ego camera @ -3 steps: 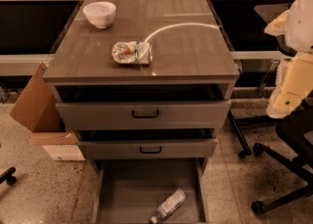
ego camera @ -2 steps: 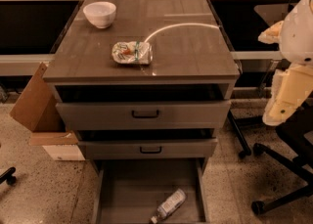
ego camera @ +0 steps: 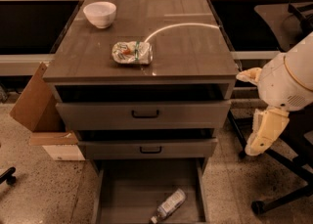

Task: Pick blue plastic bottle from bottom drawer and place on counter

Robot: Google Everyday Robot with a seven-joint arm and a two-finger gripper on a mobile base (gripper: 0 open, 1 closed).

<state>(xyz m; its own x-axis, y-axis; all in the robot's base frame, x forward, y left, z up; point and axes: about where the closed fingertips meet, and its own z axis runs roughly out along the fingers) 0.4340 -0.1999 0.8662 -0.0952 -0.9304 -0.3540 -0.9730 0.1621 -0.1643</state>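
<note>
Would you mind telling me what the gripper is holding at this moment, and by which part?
Nothing: the gripper hangs right of the cabinet, while the blue plastic bottle lies in the bottom drawer.

Arm (ego camera: 293, 66) enters from right edge of view, upper link white, sloping down to the left. Large rounded white joint housing (ego camera: 283, 85) at mid-height. End effector (ego camera: 264, 132) hangs directly below housing, cream-coloured, pointing down and slightly left, in free air at lower right of view. Small cream tab (ego camera: 249, 75) juts left from housing's upper side.
</note>
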